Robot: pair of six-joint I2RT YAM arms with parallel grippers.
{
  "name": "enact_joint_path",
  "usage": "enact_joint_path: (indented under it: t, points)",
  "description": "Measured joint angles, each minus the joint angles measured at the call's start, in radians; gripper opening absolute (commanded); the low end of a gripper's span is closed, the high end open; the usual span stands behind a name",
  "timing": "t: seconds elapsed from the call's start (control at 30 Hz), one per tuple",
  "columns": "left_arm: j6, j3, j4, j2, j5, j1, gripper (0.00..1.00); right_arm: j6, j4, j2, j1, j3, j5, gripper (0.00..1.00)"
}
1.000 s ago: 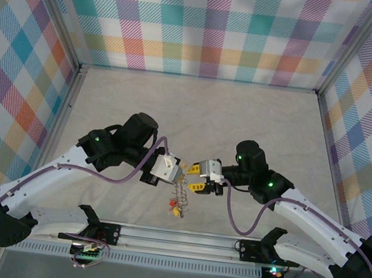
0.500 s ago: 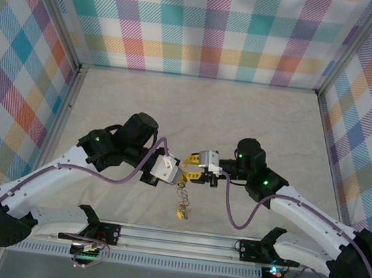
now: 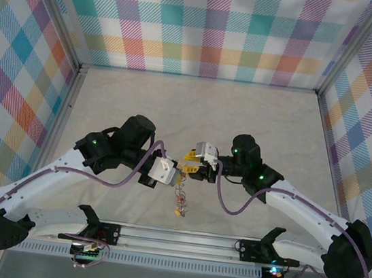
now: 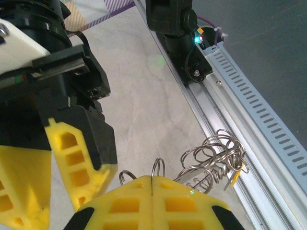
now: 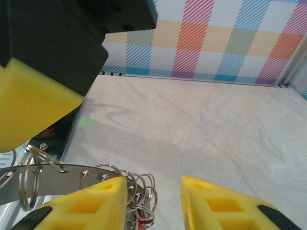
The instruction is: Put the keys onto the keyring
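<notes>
Keyring (image 3: 179,194) hangs in the air between the two grippers, clear of the table (image 3: 257,121), with its upper end pinched in the left gripper (image 3: 173,174). In the left wrist view, that gripper's yellow fingers (image 4: 129,201) are pressed flat together with no gap. Thin wire loops stick out of the seam, and a bunch of small split rings (image 4: 213,155) dangles just beyond, toward the rail (image 4: 249,120).

In the right wrist view the keyring reads as a flat grey band with the small rings threaded through it. The keys (image 3: 178,210), with red and yellow tags, hang at the lowest end of the bunch, too small to count.

The right gripper (image 3: 191,168) sits close against the left, just above the ring. Its jaws stand partly apart, bare table shows through the gap, and I see nothing clamped. One finger's inner face is just beside the ring cluster, but I cannot tell whether they touch.

Handling (judgement):
- The whole lot is light.
- The band is stiff, smooth metal and likely to slip, so grip it across its flat faces, as the left gripper does.
- The split rings are springy and loose, so they will swing and tangle if jolted.
- Take a key by its plastic head or tag, not the thin blade.
- The main risk is the bunch twisting in the pinch while a ring is being threaded.
</notes>
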Motion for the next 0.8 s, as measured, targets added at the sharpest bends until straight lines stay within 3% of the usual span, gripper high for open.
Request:
enact_joint_path:
  t: [0.13,0.27,0.47,0.8]
  points:
    - [-0.003,-0.004,0.006,0.0,0.0,0.0,0.0,0.0,-0.012,-0.068,-0.051,-0.013,-0.006,0.36]
    - [-0.003,-0.004,0.007,0.002,0.0,0.0,0.0,-0.036,-0.143,-0.113,-0.09,0.016,-0.021,0.33]
    - [-0.011,-0.004,0.007,0.028,0.0,0.0,0.0,-0.068,-0.283,-0.148,-0.09,0.048,-0.079,0.33]
    - [-0.032,-0.003,0.009,0.061,-0.001,0.001,0.0,-0.048,-0.325,-0.173,-0.072,0.067,-0.196,0.35]
